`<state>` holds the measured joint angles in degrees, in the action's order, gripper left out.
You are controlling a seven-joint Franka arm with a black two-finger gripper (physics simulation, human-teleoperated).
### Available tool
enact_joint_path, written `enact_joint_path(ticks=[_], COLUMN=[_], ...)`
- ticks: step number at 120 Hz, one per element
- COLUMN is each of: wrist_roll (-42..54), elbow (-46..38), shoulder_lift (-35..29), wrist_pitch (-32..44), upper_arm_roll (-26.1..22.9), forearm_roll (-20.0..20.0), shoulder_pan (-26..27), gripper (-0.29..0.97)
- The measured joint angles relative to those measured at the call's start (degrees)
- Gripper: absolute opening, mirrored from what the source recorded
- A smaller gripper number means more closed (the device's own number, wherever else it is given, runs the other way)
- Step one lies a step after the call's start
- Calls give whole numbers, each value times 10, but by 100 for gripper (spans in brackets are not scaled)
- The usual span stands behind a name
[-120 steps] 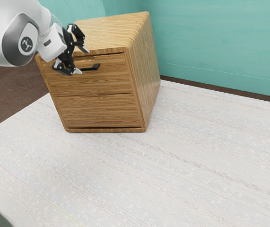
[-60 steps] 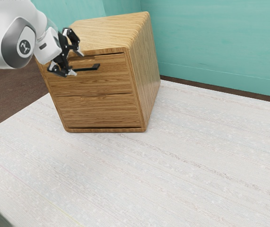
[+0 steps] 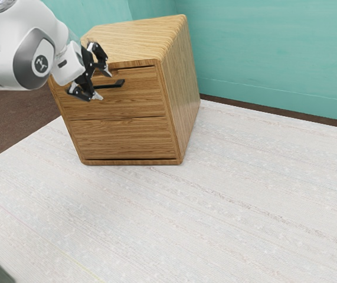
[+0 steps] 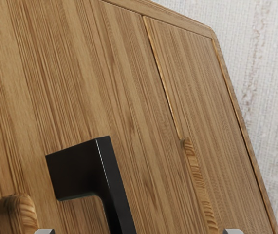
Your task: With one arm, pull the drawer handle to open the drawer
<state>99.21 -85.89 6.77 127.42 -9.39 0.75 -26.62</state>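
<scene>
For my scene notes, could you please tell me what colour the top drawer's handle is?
Black. The handle shows best in the wrist view.

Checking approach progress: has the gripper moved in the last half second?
Yes: the gripper shifted toward the exterior view's right, farther over the handle.

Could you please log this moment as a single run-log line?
phase: approach | gripper: open, at black handle end, not clamped | top drawer: looks shut
</scene>
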Motion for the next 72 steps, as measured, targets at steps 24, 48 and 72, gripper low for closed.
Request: enact_joint_path(ticks=[24,48,72], wrist_roll=[4,10,11], elbow=[2,1,0], shoulder_lift=[10,10,13], wrist_pitch=[4,4,3], upper_arm_roll=[4,24,27], forearm_roll=[0,1,0], shoulder_pan=[4,3,6], gripper=[50,31,59])
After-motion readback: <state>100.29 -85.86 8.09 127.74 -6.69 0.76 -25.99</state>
